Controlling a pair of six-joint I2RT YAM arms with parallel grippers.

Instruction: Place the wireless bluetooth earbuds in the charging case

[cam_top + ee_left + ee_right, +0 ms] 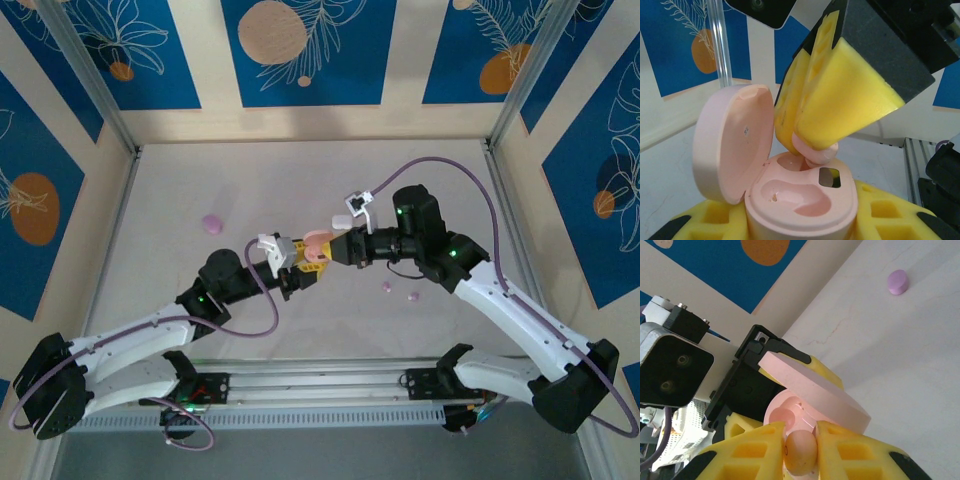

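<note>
Robotics lab cell: aluminium frame (pixel 97 90), printed blue wall panels (pixel 350 60).

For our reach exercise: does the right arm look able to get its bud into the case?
Probably yes: the lid stands open, the right claw holds the bud right over the slots of the case, and nothing lies between them.

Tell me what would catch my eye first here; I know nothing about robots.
Mid-table the two arms meet: the left gripper holds a pink charging case with its lid swung open, and the right gripper pinches a pink earbud between yellow pads right over the case's sockets. Farther back on the left of the white table lies a lilac pebble-like case.
</note>
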